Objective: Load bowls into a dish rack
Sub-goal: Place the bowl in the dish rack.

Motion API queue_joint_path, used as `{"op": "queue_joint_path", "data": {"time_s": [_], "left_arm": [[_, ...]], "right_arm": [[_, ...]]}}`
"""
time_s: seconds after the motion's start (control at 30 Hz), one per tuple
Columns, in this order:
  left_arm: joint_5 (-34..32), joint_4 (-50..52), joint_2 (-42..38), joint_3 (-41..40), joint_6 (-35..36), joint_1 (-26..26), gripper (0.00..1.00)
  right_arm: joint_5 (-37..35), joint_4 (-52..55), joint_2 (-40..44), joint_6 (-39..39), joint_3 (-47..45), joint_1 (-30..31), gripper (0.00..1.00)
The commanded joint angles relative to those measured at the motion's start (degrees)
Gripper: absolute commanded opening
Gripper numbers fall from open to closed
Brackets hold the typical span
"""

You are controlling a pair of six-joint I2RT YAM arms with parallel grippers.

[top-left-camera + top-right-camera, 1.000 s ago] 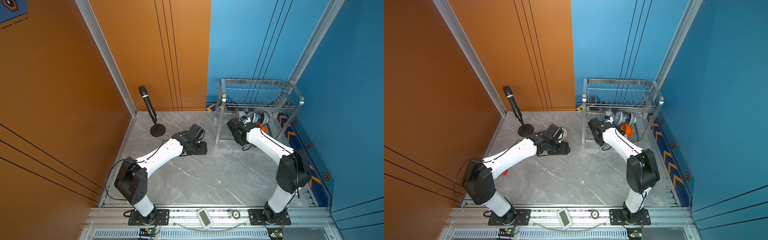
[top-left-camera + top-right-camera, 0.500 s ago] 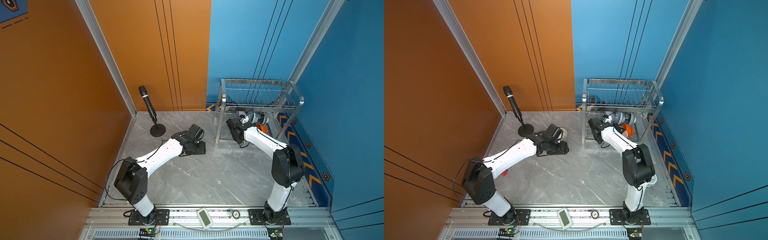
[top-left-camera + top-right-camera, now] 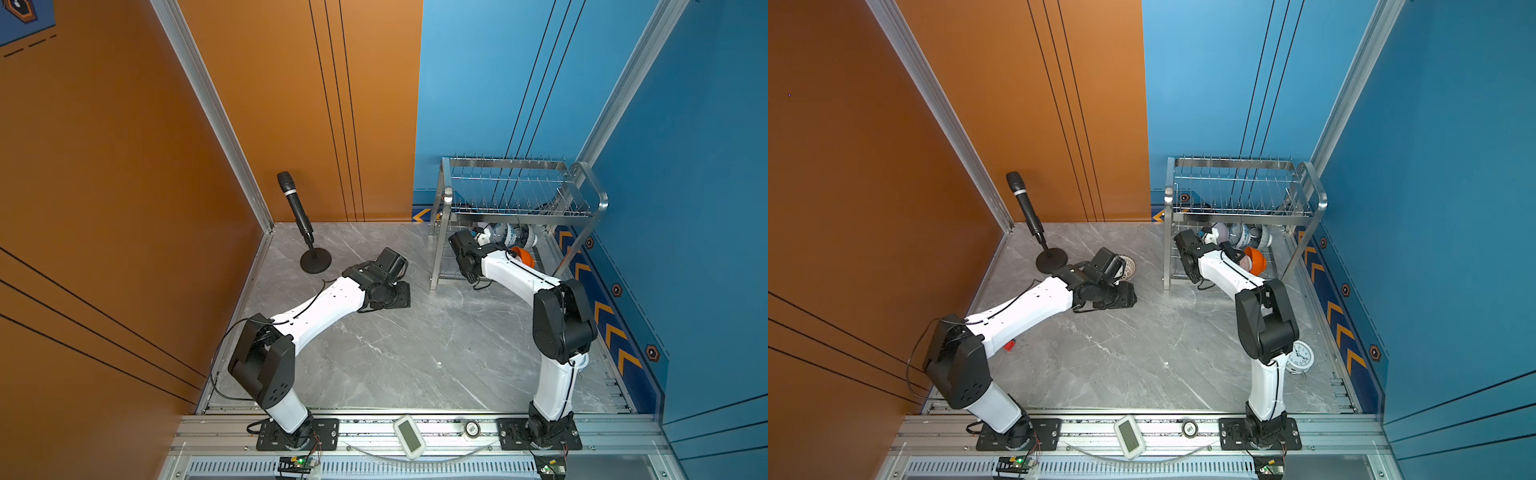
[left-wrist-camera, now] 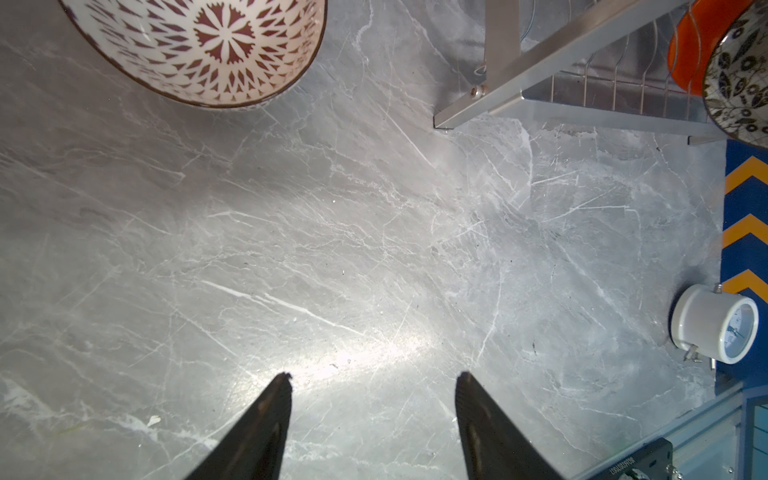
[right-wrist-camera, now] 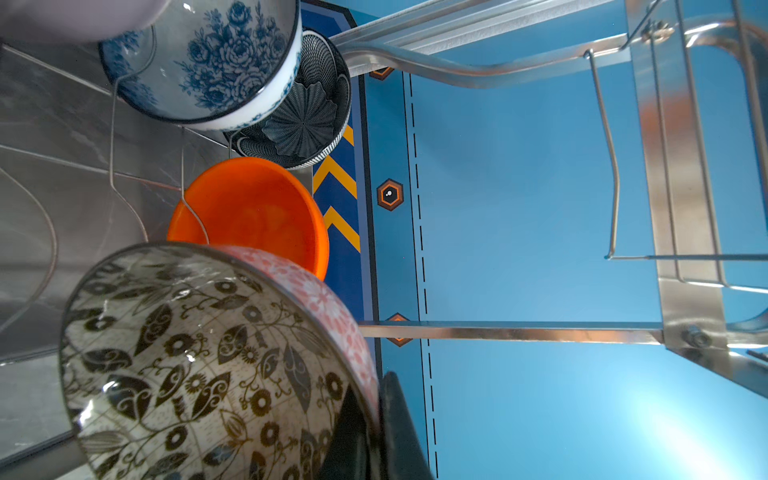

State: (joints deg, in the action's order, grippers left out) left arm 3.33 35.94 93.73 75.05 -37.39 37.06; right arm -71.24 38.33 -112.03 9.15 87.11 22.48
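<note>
The dish rack (image 3: 519,195) stands at the back right against the blue wall. On its lower tier stand a blue-and-white floral bowl (image 5: 224,62), a dark petal-shaped bowl (image 5: 307,120) and an orange bowl (image 5: 257,216); a pale lilac bowl (image 5: 75,16) shows at the frame's edge. My right gripper (image 5: 374,399) reaches into that tier, shut on the rim of the black-and-white leaf-patterned bowl (image 5: 199,365), which sits tilted just in front of the orange one. My left gripper (image 4: 372,376) hangs open over bare floor. The white lattice-patterned bowl (image 4: 208,45) rests upright on the floor beyond it.
A microphone on a round stand (image 3: 299,216) is at the back left. A white alarm clock (image 3: 1300,357) lies by the right arm's base. The rack's steel leg (image 4: 503,54) stands between the lattice bowl and the loaded tier. Orange and blue walls enclose the marble floor.
The right arm's elbow has swung in toward the rack while its wrist stays at the lower tier with the leaf bowl. The left arm has not moved.
</note>
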Motion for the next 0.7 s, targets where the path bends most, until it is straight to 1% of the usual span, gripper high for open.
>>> {"op": "queue_joint_path", "data": {"time_s": [0.0, 0.67], "left_arm": [[-1.5, 0.2, -0.3, 0.0, -0.5, -0.8, 0.64], [-2.3, 0.2, 0.7, 0.4, -0.9, -1.8, 0.64]], "right_arm": [[-4.2, -3.4, -1.4, 2.9, 2.4, -0.3, 0.00], [-7.0, -16.7, -9.1, 17.0, 5.4, -1.7, 0.00]]}}
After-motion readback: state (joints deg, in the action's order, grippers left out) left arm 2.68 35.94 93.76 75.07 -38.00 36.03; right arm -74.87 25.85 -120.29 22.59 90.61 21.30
